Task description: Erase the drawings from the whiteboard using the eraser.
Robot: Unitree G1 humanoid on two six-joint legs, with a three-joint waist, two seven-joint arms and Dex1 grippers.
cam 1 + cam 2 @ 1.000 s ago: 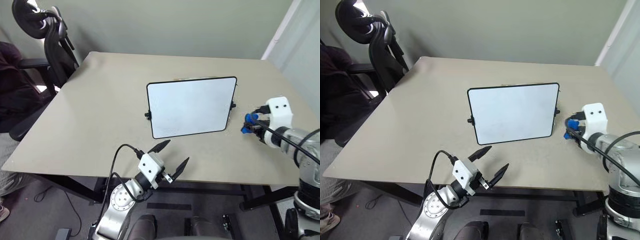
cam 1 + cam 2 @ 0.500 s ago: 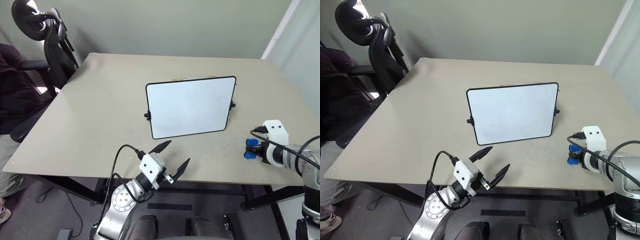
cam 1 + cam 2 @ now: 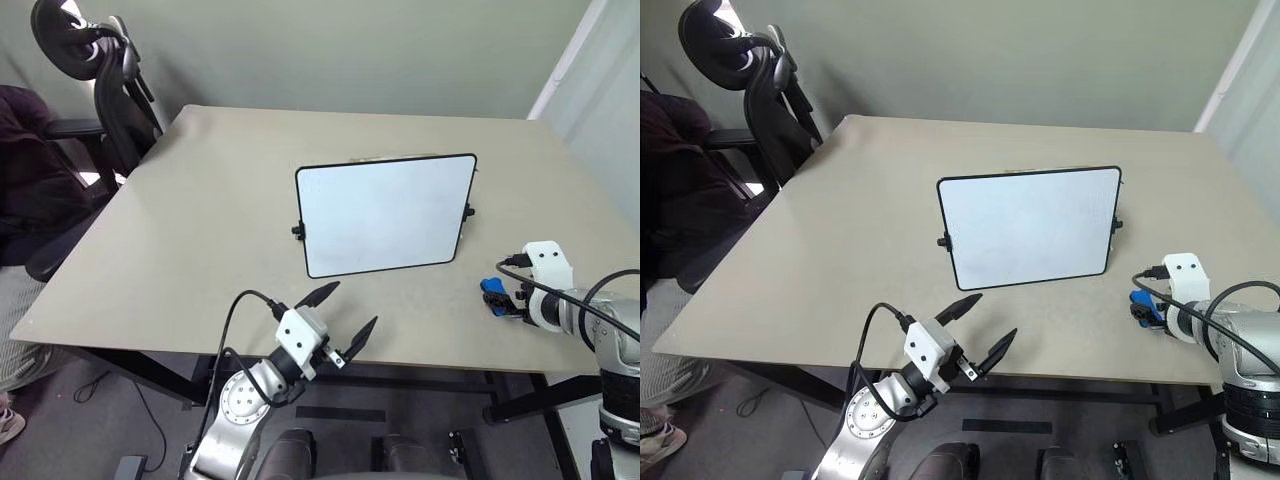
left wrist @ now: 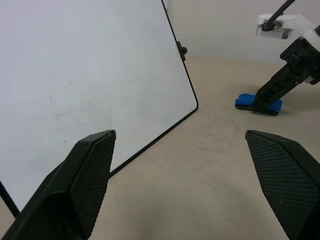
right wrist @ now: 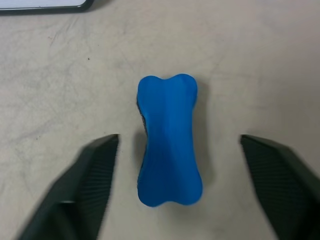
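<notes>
Right wrist view: eraser (image 5: 169, 141) between open right hand (image 5: 187, 187) fingers

The eraser (image 5: 169, 140) is bright blue with a thin dark underside. The whiteboard (image 3: 385, 213) is white with a thin black rim and small black side knobs, its face carrying only faint grey smudges. The counter (image 3: 200, 230) is plain beige. Both hands, left hand (image 3: 349, 318) and right hand (image 3: 512, 297), have black cross-hatched fingers (image 4: 85, 185) and white housings.

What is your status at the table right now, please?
Both tools open: left tool off the near edge, right tool astride eraser, which lies flat on table. Board upright, wiped. Nothing in the way.
</notes>
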